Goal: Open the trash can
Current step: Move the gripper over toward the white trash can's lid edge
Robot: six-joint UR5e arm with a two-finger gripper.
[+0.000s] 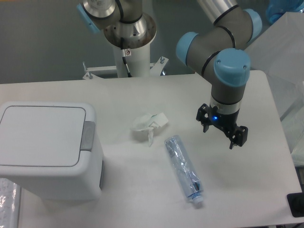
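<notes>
a white table with rounded corners fills most of the view, set against a grey wall, with the arm's white pedestal standing at its far edge. the trash can sits at the left near corner of the table, a white boxy bin with its flat lid down and shut; a grey push-button strip runs along the rim on its right side. near the middle of the table lies a crumpled white tissue, and just beside it, toward the near edge, a flattened clear plastic bottle lies on its side with its cap end pointing to the near edge.

the gripper hangs over the right half of the table, well apart from the trash can and to the right of the bottle. its two black fingers stand spread, with a gap between them, and they hold nothing and touch nothing. a small blue light shows on the wrist just above them.
</notes>
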